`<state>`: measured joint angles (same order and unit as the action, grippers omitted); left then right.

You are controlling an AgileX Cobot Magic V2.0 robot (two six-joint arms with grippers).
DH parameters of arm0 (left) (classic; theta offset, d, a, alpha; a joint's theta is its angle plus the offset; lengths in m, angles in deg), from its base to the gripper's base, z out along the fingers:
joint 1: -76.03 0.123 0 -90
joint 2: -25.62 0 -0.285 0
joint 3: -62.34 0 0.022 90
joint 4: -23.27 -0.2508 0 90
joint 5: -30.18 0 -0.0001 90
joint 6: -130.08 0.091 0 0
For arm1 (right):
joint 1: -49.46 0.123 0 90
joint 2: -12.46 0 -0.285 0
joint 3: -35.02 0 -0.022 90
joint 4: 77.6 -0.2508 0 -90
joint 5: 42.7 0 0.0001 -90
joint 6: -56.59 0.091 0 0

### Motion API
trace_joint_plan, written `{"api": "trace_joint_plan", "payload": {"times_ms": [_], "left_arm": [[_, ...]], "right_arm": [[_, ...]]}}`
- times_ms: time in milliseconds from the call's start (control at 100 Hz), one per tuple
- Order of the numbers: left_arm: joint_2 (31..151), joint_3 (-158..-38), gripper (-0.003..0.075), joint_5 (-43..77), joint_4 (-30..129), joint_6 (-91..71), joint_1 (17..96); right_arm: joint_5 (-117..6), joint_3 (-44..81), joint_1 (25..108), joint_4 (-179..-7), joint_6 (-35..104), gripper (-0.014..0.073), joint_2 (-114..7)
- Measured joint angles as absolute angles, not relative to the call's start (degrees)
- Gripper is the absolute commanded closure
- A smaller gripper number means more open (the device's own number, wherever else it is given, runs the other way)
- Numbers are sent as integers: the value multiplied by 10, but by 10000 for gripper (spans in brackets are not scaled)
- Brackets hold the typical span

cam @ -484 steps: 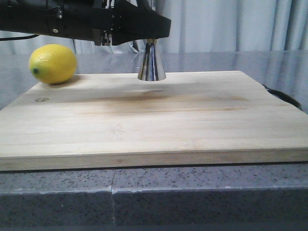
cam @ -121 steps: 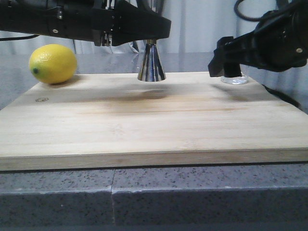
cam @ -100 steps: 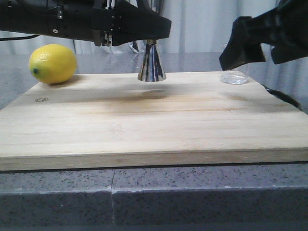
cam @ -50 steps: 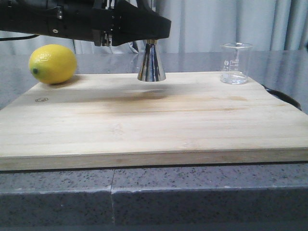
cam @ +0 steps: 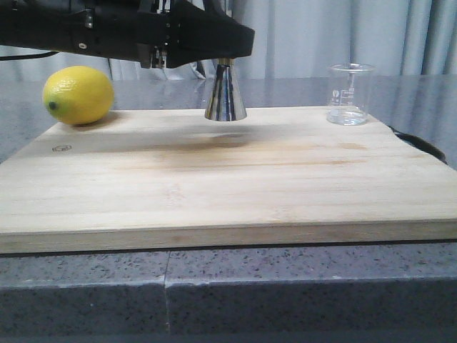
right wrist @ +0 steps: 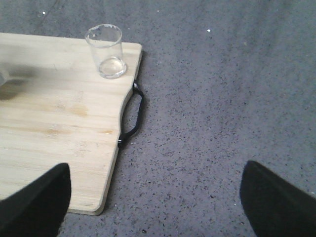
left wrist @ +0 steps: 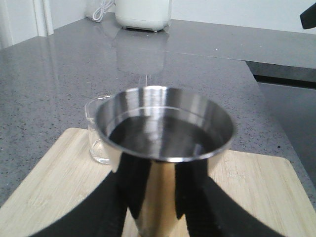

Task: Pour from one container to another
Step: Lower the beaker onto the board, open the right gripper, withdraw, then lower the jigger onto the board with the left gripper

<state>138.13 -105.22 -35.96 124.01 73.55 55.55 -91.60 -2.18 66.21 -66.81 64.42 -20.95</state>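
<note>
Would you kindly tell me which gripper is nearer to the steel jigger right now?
Left. The left gripper is closed around the steel jigger above the cutting board. The right gripper hangs open over the counter past the board's handle edge, well away from it.

Legible text: none.

Beaker (cam: 350,93), clear glass, at the cutting board's far right corner: white graduation marks and a small printed patch on its wall, too small to read.

Cutting board (cam: 228,179), pale wood: one small round stamped mark (cam: 63,148) near its left edge, just in front of the lemon (cam: 78,95); no letters can be made out in it.
</note>
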Motion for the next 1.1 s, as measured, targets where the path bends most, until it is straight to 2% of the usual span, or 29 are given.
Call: {"api": "trace_joint_plan", "payload": {"times_ms": [1100], "left_arm": [[1381, -1053, 491, -360, 1233, 736, 558]], "right_arm": [[-918, -22, 662, -661, 646, -11, -186]]}}
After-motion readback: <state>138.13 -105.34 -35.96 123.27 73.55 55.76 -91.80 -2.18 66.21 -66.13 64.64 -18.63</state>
